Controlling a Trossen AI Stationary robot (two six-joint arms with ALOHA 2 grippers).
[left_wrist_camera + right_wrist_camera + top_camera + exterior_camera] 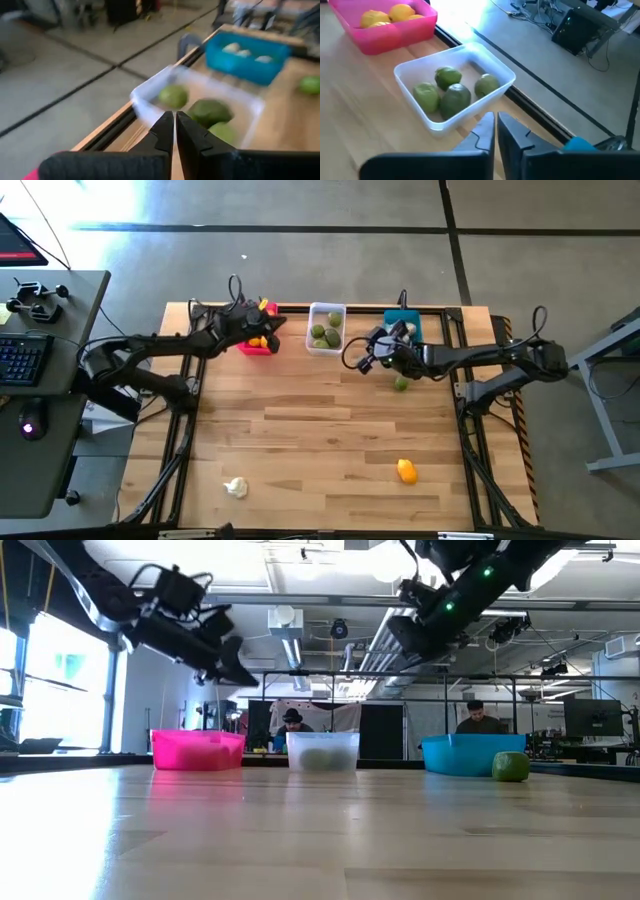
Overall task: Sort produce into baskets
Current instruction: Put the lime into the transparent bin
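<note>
- The left gripper [268,323] hangs above the bright pink rectangular plastic basket [257,346] at the far edge of the pale wooden slatted surface [320,450]; its fingers are pressed together on nothing.
- The right gripper [381,340] hovers between the translucent white rectangular plastic basket [326,327] and the teal blue rectangular plastic basket [403,322], fingers likewise closed and empty.
- The pink basket holds yellow-orange lemon-like pieces [390,13]; the white one holds four round green lime-like pieces [451,90]; the left wrist view shows knobbly off-white garlic-like pieces [245,51] in the teal one.
- Three pieces lie loose: a green lime-like piece [400,383] just in front of the teal basket, a yellow-orange lemon-like piece [406,471] and an off-white garlic-like piece [235,487], both near the front edge and well apart.
- Risk, as I judge it: the loose lime is round and sits close under the right arm; closed fingers coming down would nudge it and send it rolling, perhaps off the edge.
- The nearest basket to that lime is the teal one, so a hasty drop could land it among the garlic.
- The loose lemon's long axis looks to run roughly front to back; the garlic is too lumpy to give an axis; the lime has none.
- All three baskets have their long sides running front to back.
</note>
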